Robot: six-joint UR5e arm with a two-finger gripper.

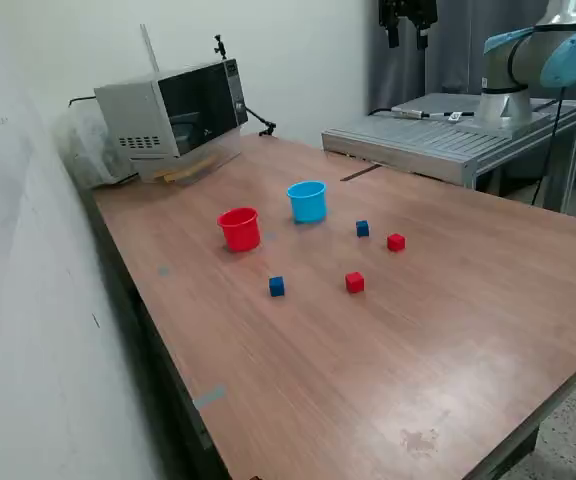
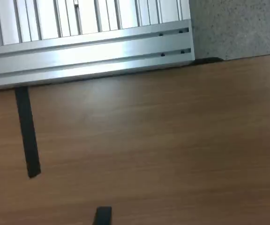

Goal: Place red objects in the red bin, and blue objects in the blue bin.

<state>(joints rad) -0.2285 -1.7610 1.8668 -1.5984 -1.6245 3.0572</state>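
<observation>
On the wooden table [image 1: 388, 340] stand a red cup [image 1: 239, 228] and a light-blue cup [image 1: 307, 201], side by side. Two dark-blue cubes lie loose, one [image 1: 362, 229] near the blue cup and one [image 1: 276, 286] in front of the red cup. Two red cubes [image 1: 396, 242] [image 1: 354, 282] lie towards the exterior view's right of them. My gripper [image 1: 408, 25] hangs high at the back, far from all of them. In the wrist view only its two fingertips [image 2: 102, 215] show, wide apart and empty, over bare table; no cup or cube shows there.
A microwave [image 1: 173, 115] stands at the table's back left. A ribbed aluminium plate [image 1: 448, 135] carries the arm's base [image 1: 508, 100] at the back right and also shows in the wrist view [image 2: 88, 47]. A black strip [image 2: 28, 131] lies on the wood beside it.
</observation>
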